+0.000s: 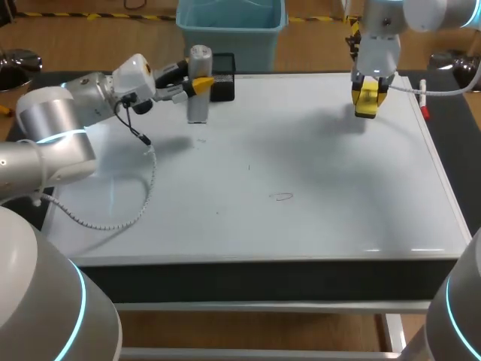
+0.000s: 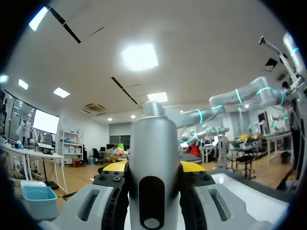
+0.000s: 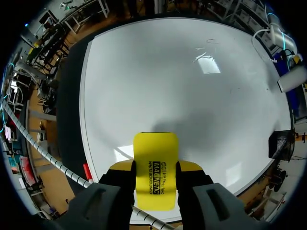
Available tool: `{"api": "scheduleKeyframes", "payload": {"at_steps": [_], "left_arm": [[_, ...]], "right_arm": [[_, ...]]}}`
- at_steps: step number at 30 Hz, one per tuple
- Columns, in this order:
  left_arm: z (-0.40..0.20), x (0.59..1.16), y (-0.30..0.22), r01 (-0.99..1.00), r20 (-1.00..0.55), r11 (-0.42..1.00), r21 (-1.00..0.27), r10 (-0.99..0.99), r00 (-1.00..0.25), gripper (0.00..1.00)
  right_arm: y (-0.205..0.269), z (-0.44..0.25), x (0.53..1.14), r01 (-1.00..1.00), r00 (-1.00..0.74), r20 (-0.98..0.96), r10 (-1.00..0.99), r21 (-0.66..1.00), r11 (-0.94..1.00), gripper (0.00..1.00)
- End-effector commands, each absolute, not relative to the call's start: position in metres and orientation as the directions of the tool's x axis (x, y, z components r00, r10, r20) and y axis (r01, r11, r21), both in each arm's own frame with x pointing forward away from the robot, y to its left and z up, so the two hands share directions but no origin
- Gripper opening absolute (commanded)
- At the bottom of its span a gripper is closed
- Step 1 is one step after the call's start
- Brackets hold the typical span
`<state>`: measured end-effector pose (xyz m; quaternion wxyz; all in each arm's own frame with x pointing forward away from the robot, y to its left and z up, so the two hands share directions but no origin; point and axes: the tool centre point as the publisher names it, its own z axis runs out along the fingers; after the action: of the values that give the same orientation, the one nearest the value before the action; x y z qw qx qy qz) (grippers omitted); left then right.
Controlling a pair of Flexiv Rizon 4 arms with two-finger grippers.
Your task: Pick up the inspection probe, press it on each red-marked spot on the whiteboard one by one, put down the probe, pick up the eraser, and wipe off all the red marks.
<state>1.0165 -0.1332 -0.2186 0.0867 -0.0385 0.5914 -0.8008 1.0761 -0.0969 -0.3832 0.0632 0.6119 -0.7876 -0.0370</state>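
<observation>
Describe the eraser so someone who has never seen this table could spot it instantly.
Start at the whiteboard covering the table, then go toward its far right corner, where the right gripper hangs above it. The eraser is the flat yellow block with black print clamped in that gripper, unlike the silver cylindrical probe at the far left.

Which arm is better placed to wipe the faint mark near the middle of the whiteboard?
Right. The right pincer is shut on the yellow eraser above the far right part of the whiteboard, with nothing between it and the mark. The left pincer holds the probe upright at the far left.
</observation>
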Motion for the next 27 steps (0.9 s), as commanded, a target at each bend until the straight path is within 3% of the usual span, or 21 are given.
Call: {"api": "scheduleKeyframes", "payload": {"at_steps": [1, 15, 27], "left_arm": [[-0.220, 1.007, -0.166, 0.079, -0.041, -0.288, -0.954, -0.137, -0.990, 0.00], [-0.217, 0.936, -0.261, 0.008, -0.030, -0.352, -0.936, 0.057, -0.998, 0.00], [-0.227, 0.888, -0.299, -0.054, -0.003, -0.361, -0.931, 0.156, -0.988, 0.00]], "right_arm": [[-0.097, -0.382, 1.077, -0.959, -0.241, 0.058, -0.969, 0.136, 0.247, 0.00], [-0.097, -0.382, 1.077, -0.959, -0.241, 0.058, -0.969, 0.136, 0.247, 0.00], [-0.097, -0.382, 1.077, -0.959, -0.241, 0.058, -0.969, 0.136, 0.247, 0.00]]}}
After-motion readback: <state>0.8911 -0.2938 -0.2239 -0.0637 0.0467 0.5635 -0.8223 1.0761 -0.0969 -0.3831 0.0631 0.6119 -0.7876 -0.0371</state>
